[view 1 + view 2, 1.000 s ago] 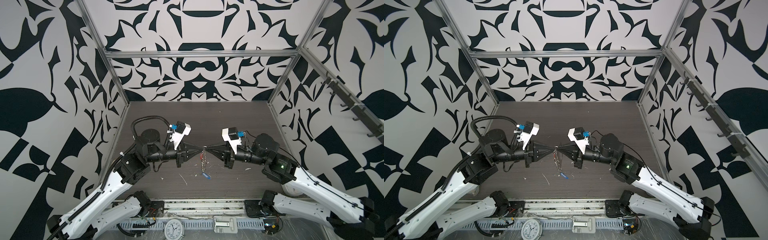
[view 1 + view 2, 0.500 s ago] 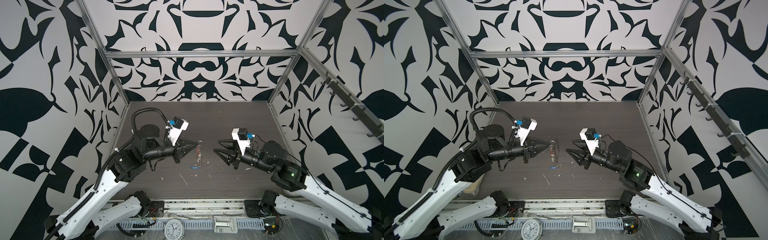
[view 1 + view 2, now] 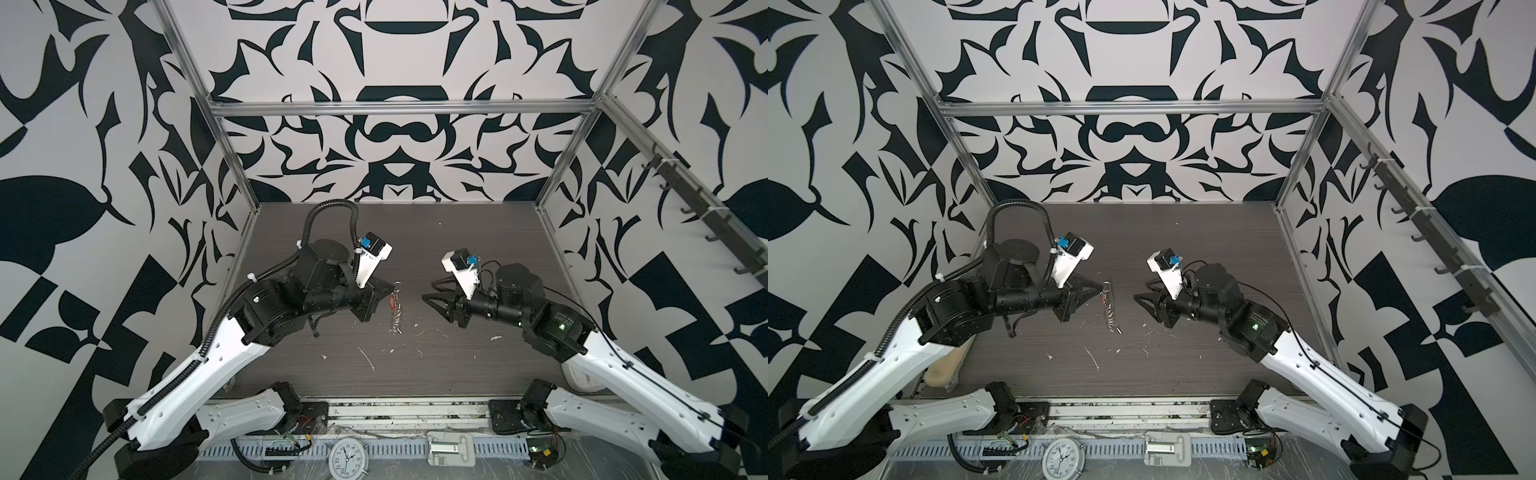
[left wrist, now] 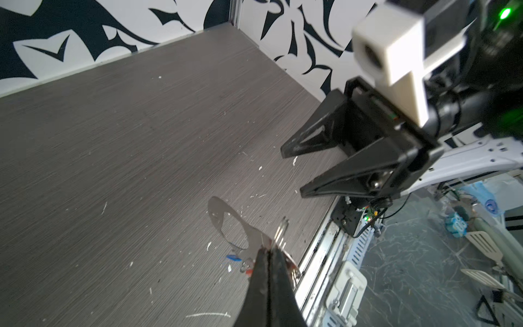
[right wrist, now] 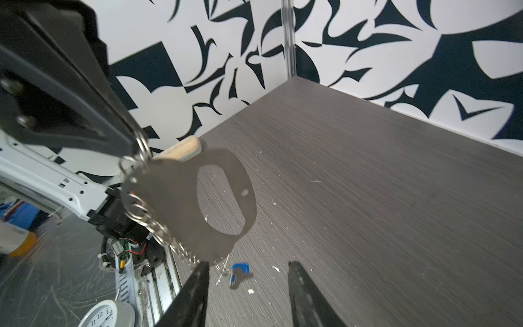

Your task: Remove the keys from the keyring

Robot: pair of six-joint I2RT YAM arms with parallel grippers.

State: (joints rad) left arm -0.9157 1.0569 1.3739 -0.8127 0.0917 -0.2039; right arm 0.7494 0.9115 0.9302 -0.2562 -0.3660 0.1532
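The keyring [image 3: 397, 309] [image 3: 1108, 307], a flat silvery plate with an oblong slot and several small rings, hangs edge-on above the table's middle. My left gripper [image 3: 390, 287] [image 3: 1100, 286] [image 4: 268, 250] is shut on its rim and rings [image 5: 141, 153]. The plate [image 5: 175, 192] [image 4: 256, 235] shows broadside in the right wrist view. A red tag [image 3: 390, 301] hangs on it. A blue-tagged key [image 5: 240, 269] [image 4: 233, 257] shows blurred below the plate; I cannot tell whether it is attached. My right gripper [image 3: 428, 291] [image 3: 1140, 291] [image 5: 249, 263] [image 4: 293, 172] stands open and empty to the keyring's right.
A beige wooden board [image 3: 946, 365] [image 5: 181, 150] lies at the table's front left corner, under my left arm. White flecks [image 3: 368, 359] dot the dark table. A clock [image 3: 347, 457] and a white latch [image 3: 451, 449] sit beyond the front rail.
Both grippers met at the keyring a second ago. The right one has opened and drawn back to the right. The left has pulled the keyring slightly leftward.
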